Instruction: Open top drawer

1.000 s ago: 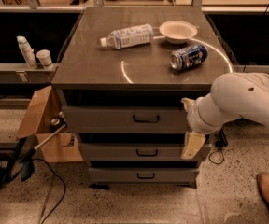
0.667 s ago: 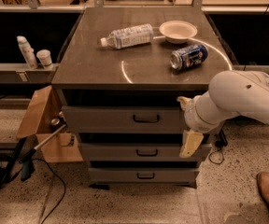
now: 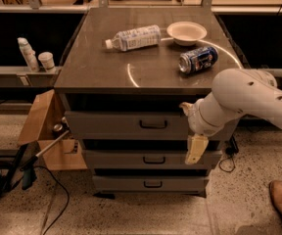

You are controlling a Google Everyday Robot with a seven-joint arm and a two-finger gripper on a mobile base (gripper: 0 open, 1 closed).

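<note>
The top drawer (image 3: 106,125) looks shut, its front spreading both ways from its black handle (image 3: 153,125). The end effector (image 3: 196,149) hangs right of and below that handle; its fingers are apart. This looks like the approach step: next it must shift left and upward onto the handle.

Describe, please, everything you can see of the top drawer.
The top drawer is a wide grey metal-looking front just under the table top, widest of three, with a small black loop handle at its centre. It looks shut. The gripper hangs before its right end, hiding that part; contact cannot be told.
</note>
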